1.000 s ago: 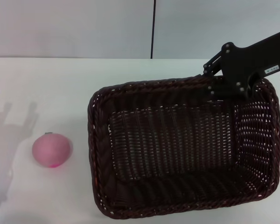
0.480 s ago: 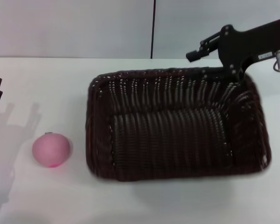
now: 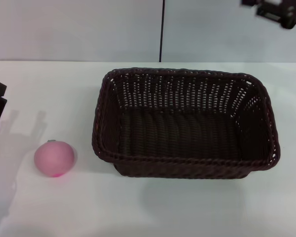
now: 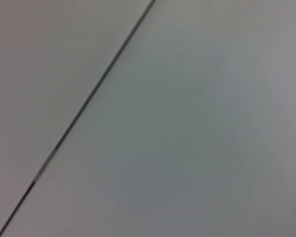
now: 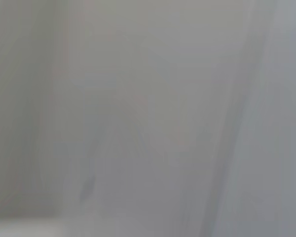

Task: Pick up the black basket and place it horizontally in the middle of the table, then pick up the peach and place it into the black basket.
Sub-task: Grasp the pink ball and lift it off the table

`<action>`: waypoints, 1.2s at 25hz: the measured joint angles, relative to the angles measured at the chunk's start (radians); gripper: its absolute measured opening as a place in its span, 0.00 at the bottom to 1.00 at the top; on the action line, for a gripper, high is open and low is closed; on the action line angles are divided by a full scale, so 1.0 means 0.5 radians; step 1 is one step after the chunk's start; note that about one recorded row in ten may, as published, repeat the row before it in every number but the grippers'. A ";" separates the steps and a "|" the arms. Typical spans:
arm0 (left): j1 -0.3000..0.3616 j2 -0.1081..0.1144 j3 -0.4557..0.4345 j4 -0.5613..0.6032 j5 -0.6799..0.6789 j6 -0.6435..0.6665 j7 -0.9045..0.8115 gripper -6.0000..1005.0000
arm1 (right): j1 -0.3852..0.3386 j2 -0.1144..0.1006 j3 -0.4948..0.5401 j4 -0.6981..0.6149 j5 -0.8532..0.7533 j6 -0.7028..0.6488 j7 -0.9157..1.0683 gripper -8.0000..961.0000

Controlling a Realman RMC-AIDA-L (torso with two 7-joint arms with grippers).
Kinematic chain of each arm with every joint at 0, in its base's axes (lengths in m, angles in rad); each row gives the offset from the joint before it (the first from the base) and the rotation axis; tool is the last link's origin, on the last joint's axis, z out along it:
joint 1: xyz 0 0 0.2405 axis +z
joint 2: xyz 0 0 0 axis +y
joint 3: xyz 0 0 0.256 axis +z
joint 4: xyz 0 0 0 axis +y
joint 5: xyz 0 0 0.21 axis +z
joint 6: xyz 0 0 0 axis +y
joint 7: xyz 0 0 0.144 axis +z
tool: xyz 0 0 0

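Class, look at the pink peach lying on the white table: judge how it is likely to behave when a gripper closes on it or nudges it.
The peach looks round and smooth, so a nudge would probably send it rolling across the flat table. Its smooth skin may let it slip from a shallow pinch. It is small beside the black basket, so likely light.

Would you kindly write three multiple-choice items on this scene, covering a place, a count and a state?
1. Where is the peach?
A. on the table, on the robot's left of the black basket
B. inside the basket
C. on the basket's rim

2. How many peaches show?
A. three
B. one
C. two

3. The basket is:
A. upside down
B. resting upright and empty
C. gripped by the right gripper

Key: 1 A, it lies on bare tabletop; 2 B, a single pink fruit; 3 B, its floor is bare and the gripper is far above.
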 joint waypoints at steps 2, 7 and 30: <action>0.000 0.008 0.055 0.042 0.000 0.041 0.000 0.81 | -0.145 0.036 0.069 0.074 0.218 0.029 -0.038 0.41; -0.001 0.012 0.096 0.091 0.000 0.091 -0.001 0.82 | -0.517 0.214 0.197 0.181 0.756 0.042 -0.107 0.41; -0.014 0.020 1.142 0.756 0.003 -0.149 -0.157 0.82 | -0.798 0.324 0.184 0.581 1.131 0.108 -0.235 0.41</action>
